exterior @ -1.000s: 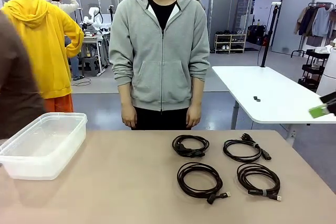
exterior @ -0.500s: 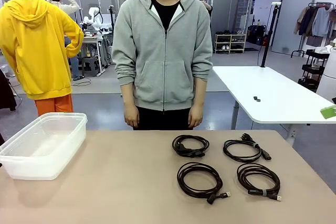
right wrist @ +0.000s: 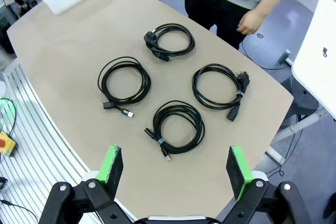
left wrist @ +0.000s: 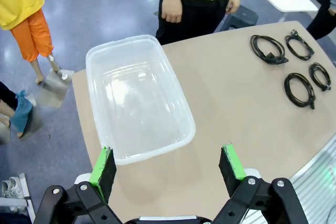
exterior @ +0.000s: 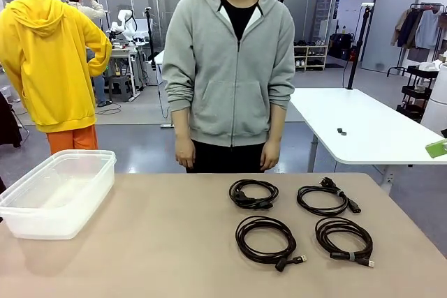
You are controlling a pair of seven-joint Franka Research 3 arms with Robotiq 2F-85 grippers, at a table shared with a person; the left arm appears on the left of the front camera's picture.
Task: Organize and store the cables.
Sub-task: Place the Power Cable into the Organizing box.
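Note:
Several black coiled cables lie on the tan table's right half: one far left point(exterior: 253, 194), one far right point(exterior: 325, 199), one near left point(exterior: 266, 239), one near right point(exterior: 343, 239). From high above, the right wrist view shows the same coils point(right wrist: 169, 40) point(right wrist: 218, 86) point(right wrist: 125, 81) point(right wrist: 176, 126), with my right gripper point(right wrist: 174, 166) open and holding nothing. My left gripper point(left wrist: 167, 164) is open too, hanging high, short of the clear plastic bin point(left wrist: 176, 85). The coils point(left wrist: 269, 49) point(left wrist: 299, 88) lie far off to its right.
The clear bin point(exterior: 98, 165) stands at the table's left edge with nothing in it. A person in a grey hoodie point(exterior: 234, 68) stands at the far side, hands point(exterior: 185, 158) hanging down. A green pad point(exterior: 437, 148) shows at the right edge. A white table point(exterior: 363, 127) stands behind.
The person has stepped a little to the right. The green pad at the right edge has drawn back toward the edge. A brown-clad figure at the left has gone.

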